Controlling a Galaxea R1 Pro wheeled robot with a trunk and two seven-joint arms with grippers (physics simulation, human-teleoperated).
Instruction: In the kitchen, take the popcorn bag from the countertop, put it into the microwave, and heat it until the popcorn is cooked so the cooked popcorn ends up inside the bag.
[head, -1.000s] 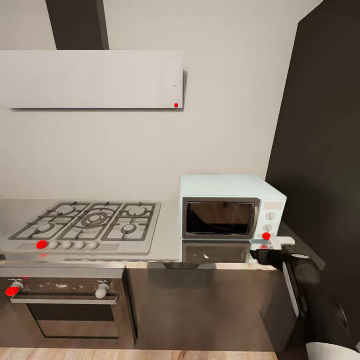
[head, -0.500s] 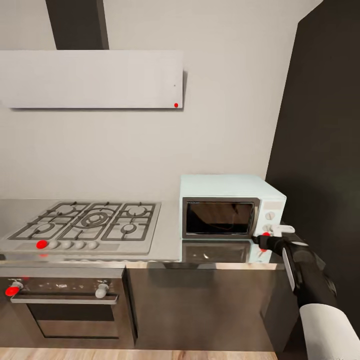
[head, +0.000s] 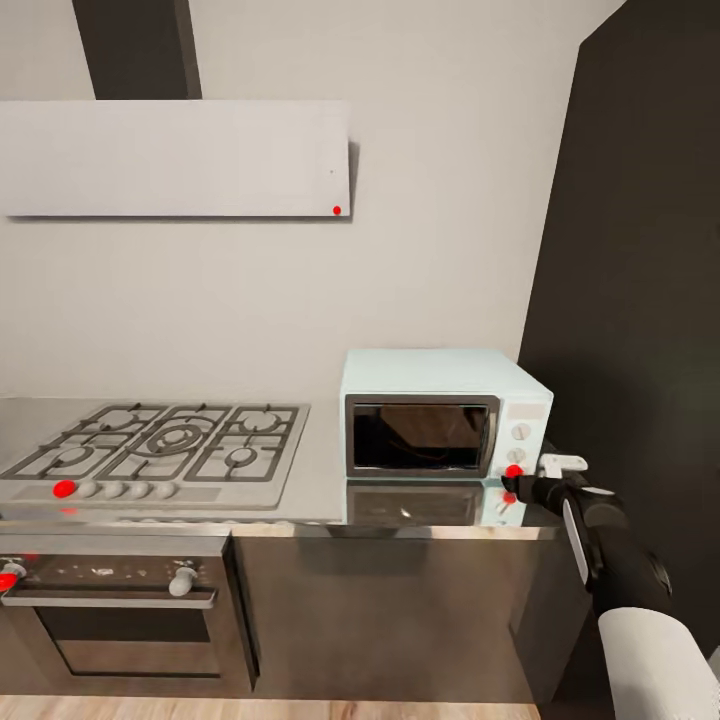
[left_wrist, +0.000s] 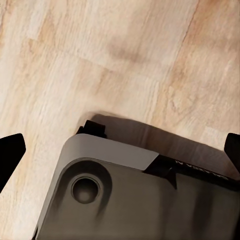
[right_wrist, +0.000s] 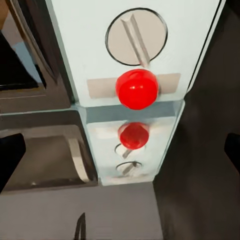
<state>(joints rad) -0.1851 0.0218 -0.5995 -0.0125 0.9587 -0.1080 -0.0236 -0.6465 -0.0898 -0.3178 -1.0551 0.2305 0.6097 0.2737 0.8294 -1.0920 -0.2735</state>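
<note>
The microwave (head: 445, 412) sits at the right end of the worktop (head: 320, 480), close against the tall dark cabinet (head: 640, 300). Its dark glass door (head: 420, 437) is shut, and nothing can be made out behind the glass. On the panel right of the door are white knobs (head: 521, 432), with a red button (head: 514, 471) at the bottom. The glossy grey worktop mirrors the front of the microwave just below it.

The right hand (head: 512, 487) is held right at that red button, its dark fingertips to either side, not touching it. The right wrist view looks straight at the panel: one white knob (right_wrist: 136, 36), the red button (right_wrist: 137, 89) and their reflections in the worktop (right_wrist: 90, 215). The dark fingertips (right_wrist: 10, 157) sit far out at the two edges of the picture, so the hand is spread wide with nothing in it.

The left wrist view looks down on a pale wood floor (left_wrist: 120, 55) and a grey part of the robot's base (left_wrist: 125, 195). The left hand's fingertips (left_wrist: 10, 150) are likewise far apart, gripping nothing.

Left of the microwave is a steel gas hob (head: 160, 455) with black grates, and under it a dark oven (head: 115, 620) with two knobs. A flat grey hood (head: 175, 158) hangs on the wall above the hob.
</note>
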